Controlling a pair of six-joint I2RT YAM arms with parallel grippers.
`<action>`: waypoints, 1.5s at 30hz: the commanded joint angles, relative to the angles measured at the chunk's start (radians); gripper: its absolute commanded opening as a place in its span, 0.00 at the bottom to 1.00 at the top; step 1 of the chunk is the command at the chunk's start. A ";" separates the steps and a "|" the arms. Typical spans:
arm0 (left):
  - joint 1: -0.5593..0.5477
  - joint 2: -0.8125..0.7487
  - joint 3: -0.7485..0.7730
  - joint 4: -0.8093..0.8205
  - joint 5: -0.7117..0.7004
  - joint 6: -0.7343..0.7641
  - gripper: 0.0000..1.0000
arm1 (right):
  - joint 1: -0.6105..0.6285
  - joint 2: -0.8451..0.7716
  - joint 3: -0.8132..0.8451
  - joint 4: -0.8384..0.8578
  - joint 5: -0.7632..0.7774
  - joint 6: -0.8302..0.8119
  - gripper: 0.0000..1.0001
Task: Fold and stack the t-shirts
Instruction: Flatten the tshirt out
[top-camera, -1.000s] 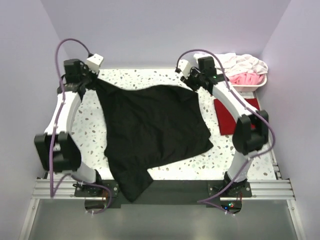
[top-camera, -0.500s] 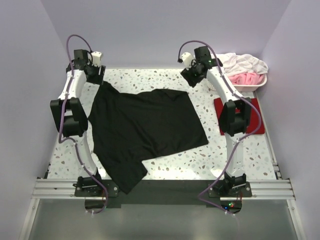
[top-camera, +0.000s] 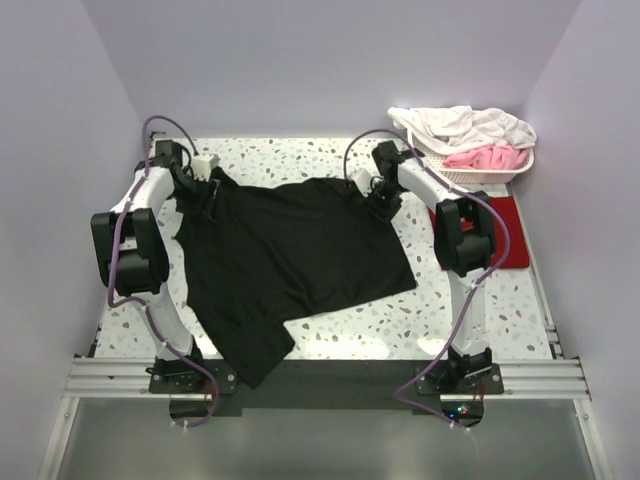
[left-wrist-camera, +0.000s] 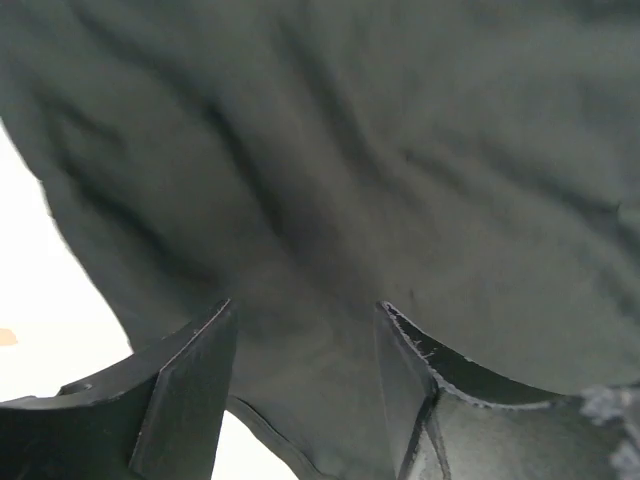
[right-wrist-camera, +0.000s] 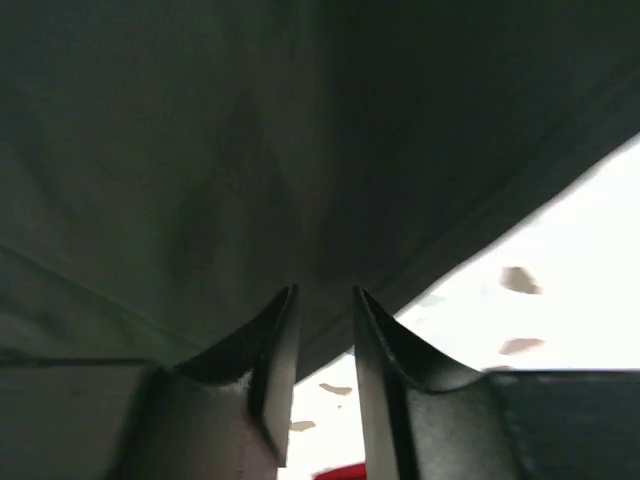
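Observation:
The black t-shirt (top-camera: 290, 250) lies spread over the speckled table (top-camera: 470, 310), with one part hanging over the near edge. My left gripper (top-camera: 208, 190) is down at its far left corner, and in the left wrist view the left gripper (left-wrist-camera: 305, 315) stands open over black cloth (left-wrist-camera: 350, 150). My right gripper (top-camera: 372, 190) is at the far right corner. The right wrist view shows the right gripper (right-wrist-camera: 322, 295) with a narrow gap between its fingers and the shirt's hem (right-wrist-camera: 200, 150) at their tips. The dark red t-shirt (top-camera: 512, 240) lies folded at the right, partly behind the right arm.
A white basket (top-camera: 520, 170) with white and pink cloth heaped in it stands at the back right corner. Lilac walls close in the table on the left, back and right. The arm bases sit on a rail at the near edge.
Both arms have come down from holding the black shirt's far corners up. The shirt now lies flat and further back. The left jaws have opened; the right jaws widened, then narrowed.

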 joint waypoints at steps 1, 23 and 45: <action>0.005 -0.017 -0.038 -0.028 0.011 0.026 0.60 | -0.003 -0.037 -0.129 0.039 0.032 -0.028 0.31; 0.003 0.049 -0.090 -0.041 -0.091 0.078 0.51 | 0.020 -0.219 -0.147 -0.122 -0.129 0.047 0.39; 0.003 0.031 -0.084 -0.034 -0.099 0.038 0.54 | 0.089 0.062 0.030 0.177 0.219 0.244 0.43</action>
